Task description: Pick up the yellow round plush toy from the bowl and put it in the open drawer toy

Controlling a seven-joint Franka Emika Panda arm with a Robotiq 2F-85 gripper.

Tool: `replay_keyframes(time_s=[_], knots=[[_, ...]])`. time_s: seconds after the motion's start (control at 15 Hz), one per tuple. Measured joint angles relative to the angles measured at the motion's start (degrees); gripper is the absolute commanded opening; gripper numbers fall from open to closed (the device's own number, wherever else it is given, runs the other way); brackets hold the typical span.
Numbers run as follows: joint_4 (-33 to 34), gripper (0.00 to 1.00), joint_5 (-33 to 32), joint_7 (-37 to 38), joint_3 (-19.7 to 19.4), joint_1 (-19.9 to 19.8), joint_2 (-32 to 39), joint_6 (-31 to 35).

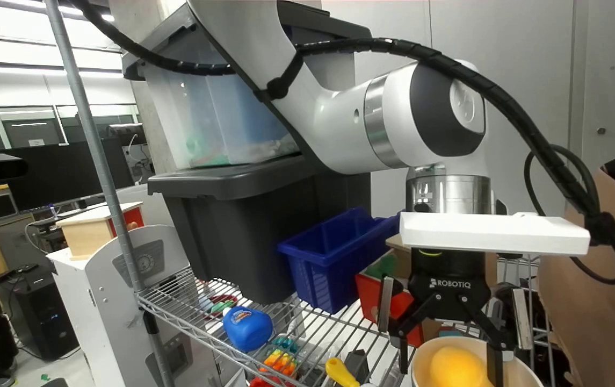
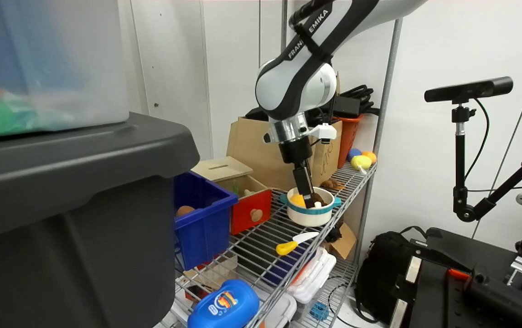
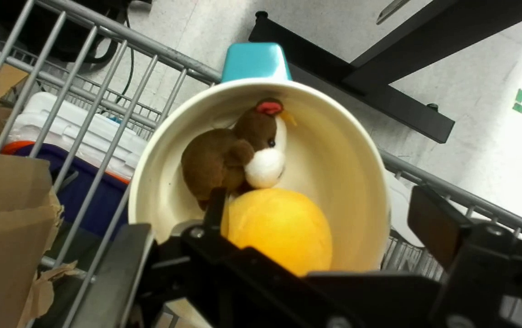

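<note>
The yellow round plush toy (image 3: pixel 283 232) lies in the cream bowl (image 3: pixel 352 182), against a brown plush animal (image 3: pixel 210 159) with a white muzzle. Both exterior views also show the yellow toy (image 1: pixel 455 368) (image 2: pixel 297 199). My gripper (image 3: pixel 324 218) points down at the bowl with its jaws wide apart. In the wrist view one finger stands at the yellow toy's left edge; the opposite one appears beyond the bowl's right rim. Nothing is gripped, and part of the toy is hidden behind the gripper. The open drawer toy (image 2: pixel 251 212), a wooden box, has its red-fronted drawer pulled out.
Beside the drawer toy stands a blue bin (image 2: pixel 206 228), with a dark grey tote (image 1: pixel 232 242) past it. A yellow-handled toy knife (image 2: pixel 286 247) and a blue bottle (image 2: pixel 224 305) lie on the wire shelf. Cardboard (image 1: pixel 597 285) rises close to the bowl.
</note>
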Motion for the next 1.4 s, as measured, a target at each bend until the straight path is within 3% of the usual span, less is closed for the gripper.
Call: replay_keyframes(time_s=[1.4], knots=[[0.03,1.0,0.0,0.0,-0.27,-1.29,-0.4,0.22]])
